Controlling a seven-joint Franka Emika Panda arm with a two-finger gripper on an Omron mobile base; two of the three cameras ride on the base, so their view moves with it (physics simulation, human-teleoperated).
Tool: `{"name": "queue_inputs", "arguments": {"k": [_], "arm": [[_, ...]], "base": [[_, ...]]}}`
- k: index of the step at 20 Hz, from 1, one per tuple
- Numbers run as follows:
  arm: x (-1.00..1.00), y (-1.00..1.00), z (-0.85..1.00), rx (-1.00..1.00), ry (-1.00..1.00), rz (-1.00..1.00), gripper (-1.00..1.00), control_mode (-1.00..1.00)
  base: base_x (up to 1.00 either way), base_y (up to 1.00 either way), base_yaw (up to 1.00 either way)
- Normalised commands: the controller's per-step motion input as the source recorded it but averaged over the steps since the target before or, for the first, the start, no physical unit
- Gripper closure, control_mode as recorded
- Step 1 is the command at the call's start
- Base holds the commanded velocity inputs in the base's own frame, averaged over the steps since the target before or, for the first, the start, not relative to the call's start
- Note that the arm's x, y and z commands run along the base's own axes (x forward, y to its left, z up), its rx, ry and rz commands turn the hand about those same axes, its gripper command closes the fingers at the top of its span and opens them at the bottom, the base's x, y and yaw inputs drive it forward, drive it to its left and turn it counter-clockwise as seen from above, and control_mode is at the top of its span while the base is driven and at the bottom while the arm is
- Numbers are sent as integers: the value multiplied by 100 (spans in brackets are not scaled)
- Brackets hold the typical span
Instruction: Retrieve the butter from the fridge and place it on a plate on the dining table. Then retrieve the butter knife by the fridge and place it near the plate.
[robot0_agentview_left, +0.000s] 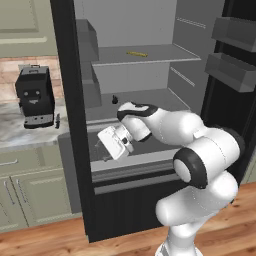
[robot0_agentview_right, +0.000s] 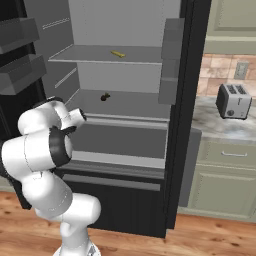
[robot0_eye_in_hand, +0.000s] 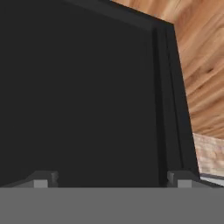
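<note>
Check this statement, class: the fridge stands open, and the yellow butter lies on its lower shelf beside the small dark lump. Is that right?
Not quite. The fridge does stand open, but the butter lies on the upper shelf, alone. The small dark lump sits on the shelf below it. The left base view shows this, and the right base view agrees.

Nothing to read in my open fridge

From where I stand, no word, brand, number or sign is legible: the black coffee machine (robot0_agentview_left: 34, 96) at the left of the left base view has a plain dark face, the toaster (robot0_agentview_right: 233, 100) at the right of the right base view carries no lettering, and the fridge (robot0_agentview_left: 150, 75) walls, shelves and door bins are blank grey and black.
</note>
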Motion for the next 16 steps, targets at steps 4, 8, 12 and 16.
{"name": "queue_inputs", "arguments": {"k": [4, 8, 12, 16], "arm": [[0, -99, -2, -20, -14, 7, -100, -100], [0, -95, 0, -24, -27, 18, -100, -100], [0, -83, 1, -40, -32, 32, -100, -100], [-13, -76, 10, -49, -42, 38, -100, -100]], "base": [[0, 0, 0], [0, 0, 0], [0, 0, 0], [0, 0, 0]]}}
